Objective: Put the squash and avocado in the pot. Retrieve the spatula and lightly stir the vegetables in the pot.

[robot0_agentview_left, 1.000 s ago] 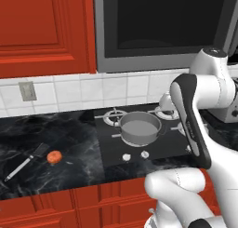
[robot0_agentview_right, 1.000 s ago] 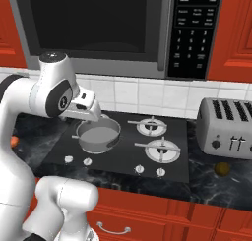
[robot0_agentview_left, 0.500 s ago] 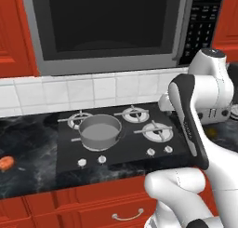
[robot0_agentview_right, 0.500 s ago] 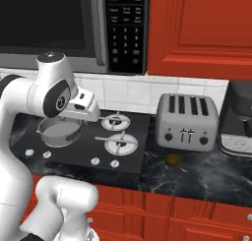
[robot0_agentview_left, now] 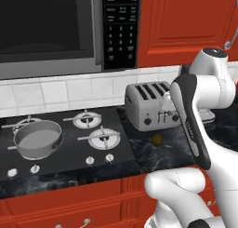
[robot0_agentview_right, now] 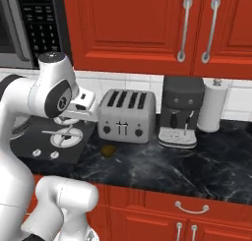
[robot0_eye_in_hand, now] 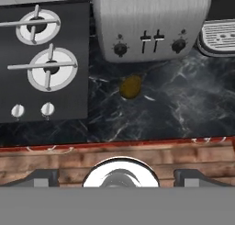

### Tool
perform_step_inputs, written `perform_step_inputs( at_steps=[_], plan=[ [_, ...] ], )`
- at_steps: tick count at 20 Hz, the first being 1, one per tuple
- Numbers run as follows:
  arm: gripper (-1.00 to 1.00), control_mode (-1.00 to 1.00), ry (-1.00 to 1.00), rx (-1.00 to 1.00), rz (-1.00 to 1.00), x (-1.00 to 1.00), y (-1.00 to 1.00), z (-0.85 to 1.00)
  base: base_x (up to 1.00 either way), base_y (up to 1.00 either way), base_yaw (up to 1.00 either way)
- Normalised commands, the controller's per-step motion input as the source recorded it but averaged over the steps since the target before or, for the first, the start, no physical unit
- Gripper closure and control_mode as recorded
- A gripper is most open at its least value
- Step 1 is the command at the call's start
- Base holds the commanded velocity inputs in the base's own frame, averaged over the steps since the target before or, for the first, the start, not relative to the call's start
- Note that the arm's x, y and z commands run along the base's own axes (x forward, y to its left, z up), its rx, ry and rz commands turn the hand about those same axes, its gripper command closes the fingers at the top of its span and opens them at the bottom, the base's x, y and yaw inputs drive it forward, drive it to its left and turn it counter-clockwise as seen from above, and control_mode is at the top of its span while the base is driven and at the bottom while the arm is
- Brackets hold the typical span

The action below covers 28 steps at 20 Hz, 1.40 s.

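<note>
The avocado [robot0_agentview_left: 158, 139] [robot0_agentview_right: 108, 150], a small olive-brown lump, lies on the black marble counter just in front of the toaster. In the hand view the avocado [robot0_eye_in_hand: 131, 87] sits a little above centre. My gripper [robot0_eye_in_hand: 117, 178] hangs high above the counter's front edge, looking down, and its two dark fingertips [robot0_eye_in_hand: 43, 177] stand wide apart, open and empty. The grey pot [robot0_agentview_left: 37, 138] rests on the front left burner of the stove, far to the left of the avocado. The squash and the spatula are out of view.
A silver toaster [robot0_agentview_left: 151, 108] [robot0_agentview_right: 125, 114] [robot0_eye_in_hand: 151, 22] stands against the wall, right of the stove [robot0_agentview_left: 93, 143]. Beyond it are a coffee machine [robot0_agentview_right: 182, 112] and a paper towel roll [robot0_agentview_right: 212, 105]. A microwave [robot0_agentview_left: 51, 31] and red cabinets [robot0_agentview_right: 147, 28] hang overhead.
The whole picture has slid left as the base drove right along the counter. The squash left view, while the toaster and avocado came in. The gripper stayed open.
</note>
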Motion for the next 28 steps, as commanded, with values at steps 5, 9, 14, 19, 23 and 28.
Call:
perform_step_inputs(
  at_steps=[5, 9, 14, 19, 23, 28],
  plan=[
    [-1.00, 1.00, 0.00, 0.00, 0.00, 0.00, 0.00, 0.00, 0.32, -0.61, 0.00],
    [-1.00, 1.00, 0.00, 0.00, 0.00, 0.00, 0.00, 0.00, 0.29, -0.17, 0.00],
    [-1.00, 1.00, 0.00, 0.00, 0.00, 0.00, 0.00, 0.00, 0.34, 0.00, 0.00],
    [-1.00, 1.00, 0.00, 0.00, 0.00, 0.00, 0.00, 0.00, 0.08, 0.00, 0.00],
    [-1.00, 1.00, 0.00, 0.00, 0.00, 0.00, 0.00, 0.00, 0.00, 0.00, 0.00],
    [-1.00, 1.00, 0.00, 0.00, 0.00, 0.00, 0.00, 0.00, 0.28, 0.17, 0.00]
  ],
)
